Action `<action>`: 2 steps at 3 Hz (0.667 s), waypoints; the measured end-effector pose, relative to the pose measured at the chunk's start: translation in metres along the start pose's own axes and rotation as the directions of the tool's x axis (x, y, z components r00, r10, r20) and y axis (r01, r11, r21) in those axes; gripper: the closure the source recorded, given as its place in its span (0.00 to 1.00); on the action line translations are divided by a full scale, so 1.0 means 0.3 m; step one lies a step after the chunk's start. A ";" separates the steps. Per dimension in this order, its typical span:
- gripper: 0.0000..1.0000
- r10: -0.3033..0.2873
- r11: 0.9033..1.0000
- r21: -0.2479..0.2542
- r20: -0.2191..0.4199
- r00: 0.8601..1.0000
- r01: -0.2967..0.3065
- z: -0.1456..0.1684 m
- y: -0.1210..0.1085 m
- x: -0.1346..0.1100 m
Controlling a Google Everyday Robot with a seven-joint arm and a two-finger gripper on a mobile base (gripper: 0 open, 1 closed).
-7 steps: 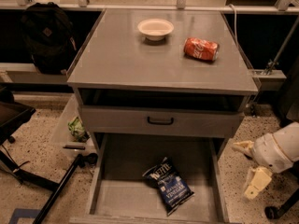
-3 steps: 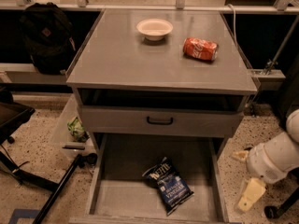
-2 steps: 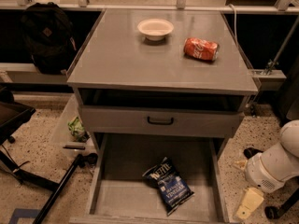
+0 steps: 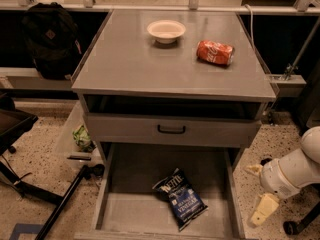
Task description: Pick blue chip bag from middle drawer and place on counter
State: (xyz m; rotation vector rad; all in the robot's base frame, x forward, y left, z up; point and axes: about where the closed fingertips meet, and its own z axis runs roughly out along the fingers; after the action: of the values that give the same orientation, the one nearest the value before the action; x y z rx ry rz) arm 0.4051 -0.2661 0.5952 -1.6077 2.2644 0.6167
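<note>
The blue chip bag (image 4: 181, 200) lies flat on the floor of the pulled-out middle drawer (image 4: 131, 210), near its front, turned at an angle. My gripper (image 4: 258, 190) hangs outside the drawer, just right of its right wall and level with the bag. Its two cream fingers (image 4: 263, 209) are spread open with nothing between them. The grey counter (image 4: 150, 66) forms the top of the cabinet, well above the gripper.
A white bowl (image 4: 166, 30) and a red soda can (image 4: 215, 52) on its side sit toward the counter's back. A shut drawer front with a black handle (image 4: 171, 129) overhangs the open drawer. A black backpack (image 4: 50, 39), green packet (image 4: 82, 138) and black stand leg (image 4: 65, 204) are on the left.
My arm has sunk a little beside the drawer and the gripper has edged slightly left toward its right wall. The chip bag, can and bowl have not moved.
</note>
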 end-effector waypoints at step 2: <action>0.00 -0.121 0.992 0.006 0.198 0.973 0.122 0.032 -0.168 -0.043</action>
State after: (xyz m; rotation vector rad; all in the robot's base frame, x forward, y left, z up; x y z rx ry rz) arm 0.4568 -0.2651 0.5844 -1.5966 2.0073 0.7178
